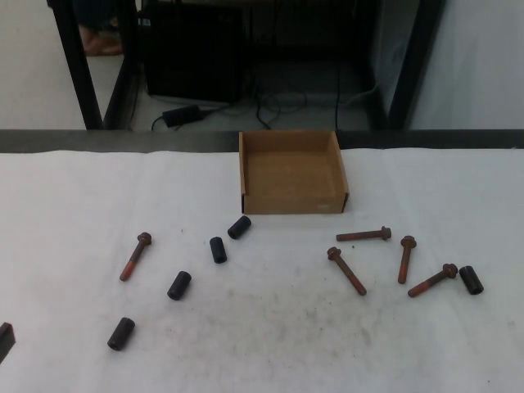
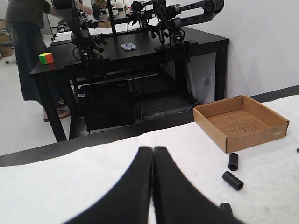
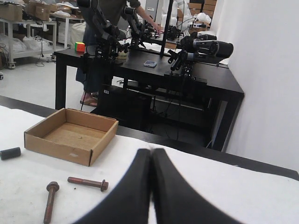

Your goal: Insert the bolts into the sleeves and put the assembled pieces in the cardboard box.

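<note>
Presently the left end effector [image 2: 153, 150] and right end effector [image 3: 150, 151] are each closed tight. The cardboard box [image 1: 291, 204] sits at 12 o'clock on the surface [image 1: 270, 344]; from it, four sleeves [image 1: 217, 250] lie toward 8 o'clock, four bolts [image 1: 346, 270] toward 4 o'clock.

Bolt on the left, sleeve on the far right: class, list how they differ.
The bolt is rusty red with a head; the sleeve is plain black. The bolt is longer than the sleeve. The bolt lies among sleeves, the sleeve beside bolts. Both lie loose on the white bench, outside the cardboard box.
</note>
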